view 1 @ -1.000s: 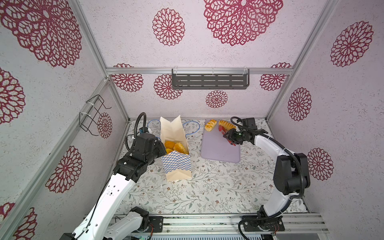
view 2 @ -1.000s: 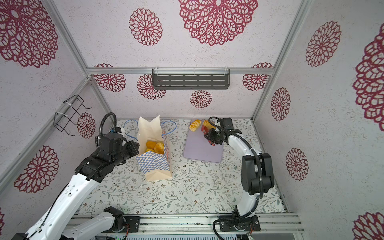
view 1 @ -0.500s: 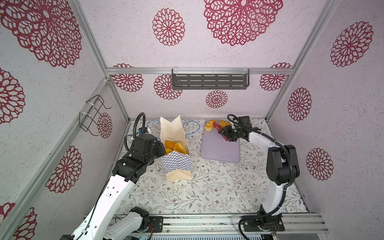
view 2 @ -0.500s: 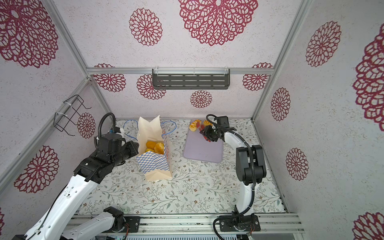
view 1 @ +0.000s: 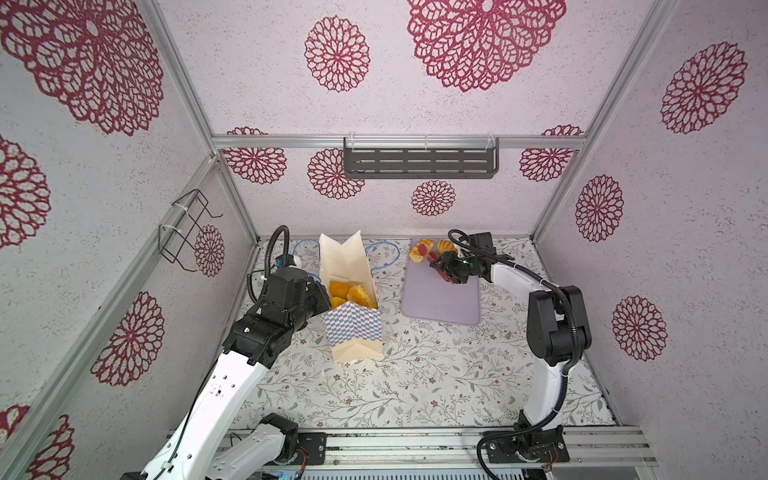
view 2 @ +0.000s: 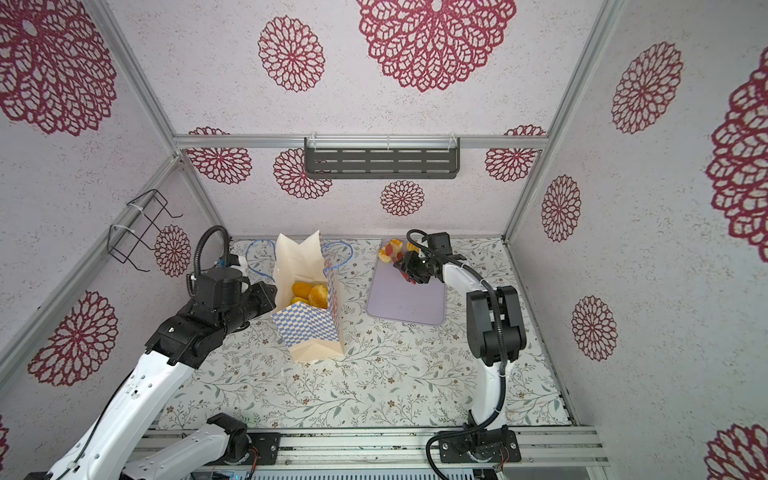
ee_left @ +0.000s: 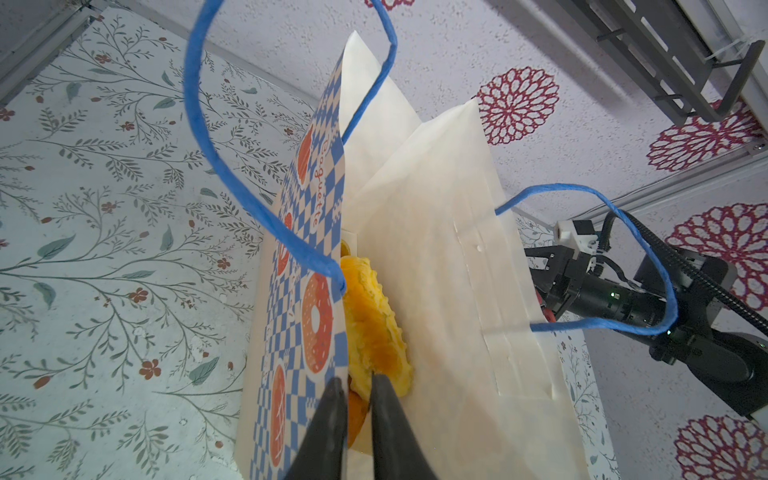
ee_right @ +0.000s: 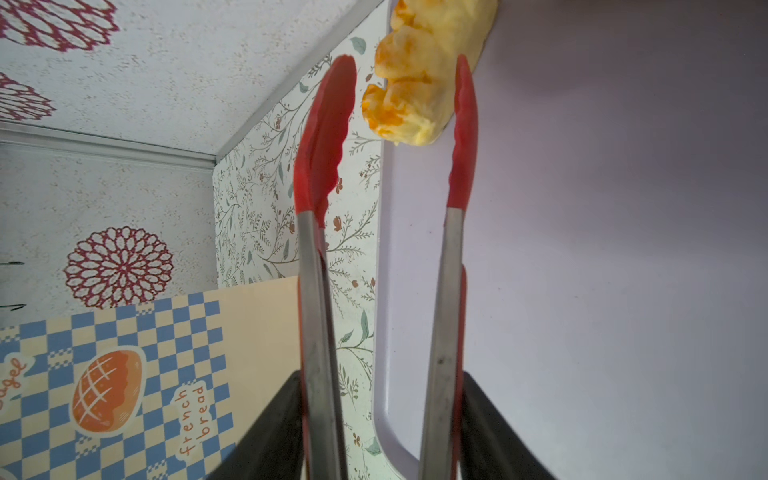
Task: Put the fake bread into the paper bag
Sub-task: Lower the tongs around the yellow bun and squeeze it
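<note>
Red tongs [ee_right: 316,257], clamped in the right gripper [ee_right: 380,376], are straddling the near end of a braided loaf [ee_right: 419,83] lying lengthwise ahead on the far corner of the lilac tray [ee_right: 602,249], while the left gripper [ee_left: 359,399] is seemingly pinching the rim of the paper bag [view 1: 353,328], pastries [view 1: 351,294] sitting inside.

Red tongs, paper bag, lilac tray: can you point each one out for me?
red tongs [ee_right: 324,137]: right wrist view, on one red tip.
paper bag [view 1: 352,328]: in a top view, on its checkered band.
lilac tray [view 1: 440,303]: in a top view, on its bare middle.
</note>
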You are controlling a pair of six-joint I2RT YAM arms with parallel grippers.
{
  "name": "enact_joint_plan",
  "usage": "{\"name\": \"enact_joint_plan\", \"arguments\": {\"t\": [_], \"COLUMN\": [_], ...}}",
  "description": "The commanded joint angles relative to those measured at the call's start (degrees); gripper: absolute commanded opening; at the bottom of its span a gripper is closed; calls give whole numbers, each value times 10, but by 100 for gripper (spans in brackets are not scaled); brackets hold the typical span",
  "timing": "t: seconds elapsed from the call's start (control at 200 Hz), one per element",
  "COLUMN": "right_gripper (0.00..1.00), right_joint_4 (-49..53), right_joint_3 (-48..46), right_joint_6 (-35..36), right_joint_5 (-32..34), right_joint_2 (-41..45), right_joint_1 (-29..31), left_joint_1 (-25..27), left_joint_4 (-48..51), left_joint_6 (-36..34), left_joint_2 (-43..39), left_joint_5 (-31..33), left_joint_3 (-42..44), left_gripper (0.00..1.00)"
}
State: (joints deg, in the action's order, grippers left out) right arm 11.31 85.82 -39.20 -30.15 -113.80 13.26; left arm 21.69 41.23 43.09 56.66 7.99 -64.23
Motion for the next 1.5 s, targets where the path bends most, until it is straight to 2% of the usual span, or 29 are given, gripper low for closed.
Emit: {"name": "enact_joint_plan", "arguments": {"t": [0.0, 0.405, 0.851, 0.971, 1.156, 1.281, 1.491], "right_gripper": [56, 57, 55, 52, 42, 36, 32], "right_joint_4": [-15, 11, 5, -1, -11, -17, -21], "right_joint_3": [27, 49, 76, 74, 57, 31, -20], "right_joint_6": [-7, -12, -23, -27, -31, -29, -20], "right_joint_5": [1, 35, 33, 31, 35, 40, 46], "right_joint_2": [-1, -22, -55, -61, -48, -16, 50], "right_joint_1": [6, 14, 15, 15, 15, 14, 14], "left_joint_1": [-4, -4, -4, -4, -4, -5, -4], "left_joint_4": [-4, -3, -2, -2, 0, -2, -4], "left_joint_6": [0, 2, 2, 3, 2, 3, 2], "left_joint_2": [-11, -13, -16, -17, -17, -17, -13], "left_joint_5": [4, 5, 8, 9, 9, 10, 9], "left_joint_3": [2, 4, 9, 9, 9, 9, 6], "left_gripper": [17, 17, 17, 17, 17, 17, 17]}}
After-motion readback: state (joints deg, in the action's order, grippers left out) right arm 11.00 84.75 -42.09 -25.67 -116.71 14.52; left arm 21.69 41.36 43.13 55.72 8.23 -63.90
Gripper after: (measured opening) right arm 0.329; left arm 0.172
